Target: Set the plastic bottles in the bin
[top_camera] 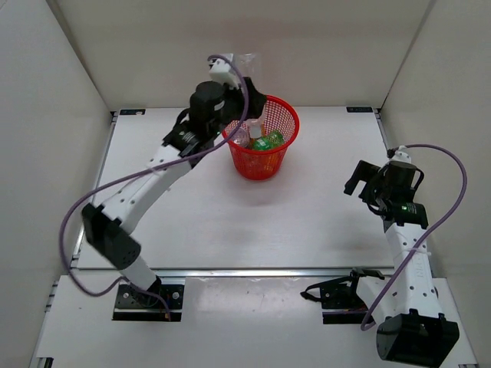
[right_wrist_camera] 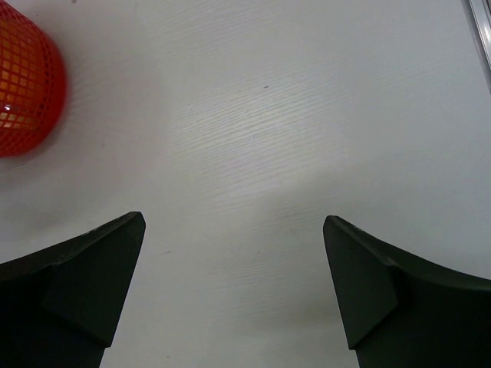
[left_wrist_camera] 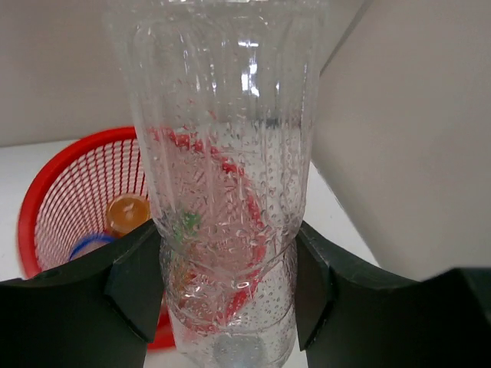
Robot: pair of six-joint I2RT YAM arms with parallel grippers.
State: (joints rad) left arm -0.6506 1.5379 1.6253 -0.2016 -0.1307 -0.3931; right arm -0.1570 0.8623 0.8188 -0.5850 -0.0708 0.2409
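Looking through the left wrist camera, I have the left fingers (left_wrist_camera: 84,307) clenched on a clear ribbed plastic bottle (left_wrist_camera: 222,153) beaded with droplets, gripped on both sides of its body. From the top camera that bottle (top_camera: 244,61) is raised in the air by the far left rim of the round red plastic mesh bin (top_camera: 285,115), not inside it. In the bin I can make out a green bottle (top_camera: 270,140), and the wrist view adds an orange cap (left_wrist_camera: 128,213) and a blue cap (left_wrist_camera: 90,245). The right fingers (right_wrist_camera: 84,291) are spread wide and released above the white counter (right_wrist_camera: 268,115), well apart from the bin
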